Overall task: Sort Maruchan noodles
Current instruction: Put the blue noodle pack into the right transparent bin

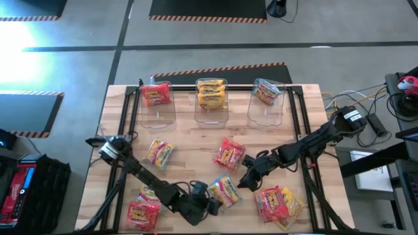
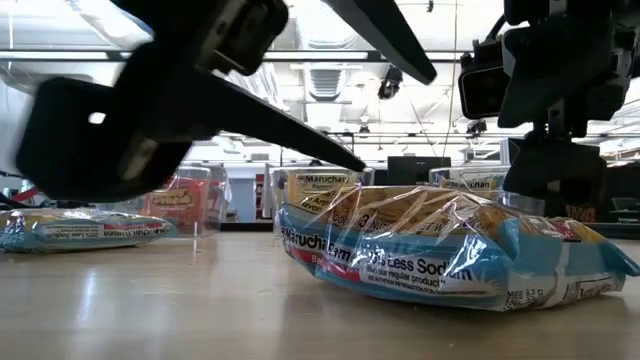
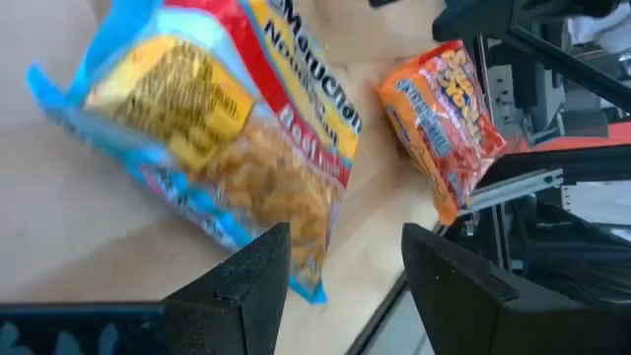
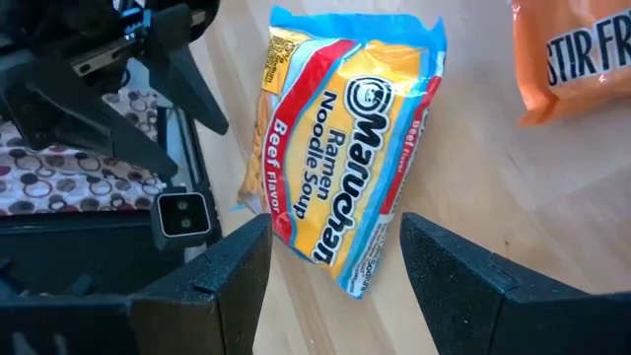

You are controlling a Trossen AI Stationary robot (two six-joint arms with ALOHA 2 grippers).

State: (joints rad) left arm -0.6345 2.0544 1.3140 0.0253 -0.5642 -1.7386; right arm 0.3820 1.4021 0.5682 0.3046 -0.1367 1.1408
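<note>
Noodles, the beef packet (image 4: 340,158), lie flat on the table (image 1: 196,147) ahead of both grippers, between them and apart from each. Your left gripper (image 3: 340,271) has its fingers spread, with one edge of the packet just beyond the left fingertip and nothing held. Your right gripper (image 4: 335,261) is spread too, and the packet's lower edge sits in the gap between its fingertips without touching them.

Three clear bins (image 1: 212,108) stand along the far edge, already holding a red packet, yellow-orange packets and a multicoloured one. Other packets lie loose on the table: a red one (image 1: 229,155) beyond the right gripper and a small pile (image 1: 279,203) beside it.

My judgement is that the step in hand is the grasp of this beef packet. Commit one gripper only; two arms closing on one packet risk a collision. Bring the fingers down so they straddle a narrow edge, since the crinkly film will likely slide if you pinch it at a corner. Close firmly enough to catch the noodle block, not the film alone.
</note>
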